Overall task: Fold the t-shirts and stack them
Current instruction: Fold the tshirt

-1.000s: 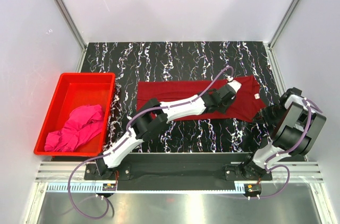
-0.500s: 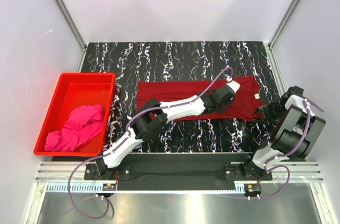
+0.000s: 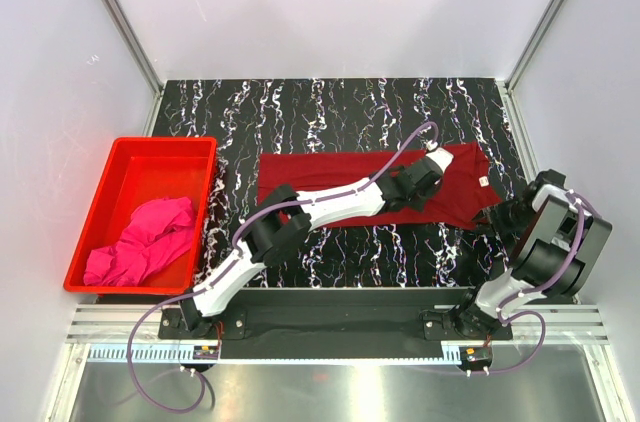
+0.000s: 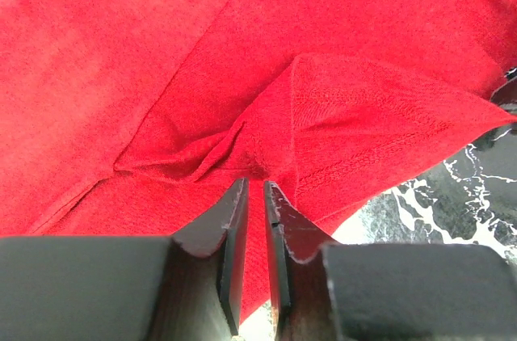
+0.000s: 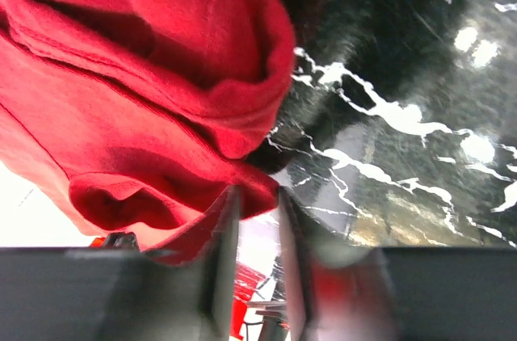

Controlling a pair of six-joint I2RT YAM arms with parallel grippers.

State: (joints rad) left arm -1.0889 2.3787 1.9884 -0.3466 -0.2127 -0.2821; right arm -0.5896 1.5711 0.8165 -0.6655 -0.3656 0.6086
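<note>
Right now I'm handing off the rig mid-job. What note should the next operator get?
Left gripper: shut on a pinch of the red shirt, near its right end.
Right gripper: at the red shirt's right edge, grip unclear.
Pink shirt: crumpled in the bin.
Done: red shirt laid out on the table.
Left: finish folding it, fold the pink shirt, stack both.

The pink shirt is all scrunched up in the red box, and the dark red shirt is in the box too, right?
Not quite. The pink shirt is scrunched up in the red box, but the dark red shirt is not in there. It lies spread out on the black marbled table, to the right of the box. The top view shows it.
</note>
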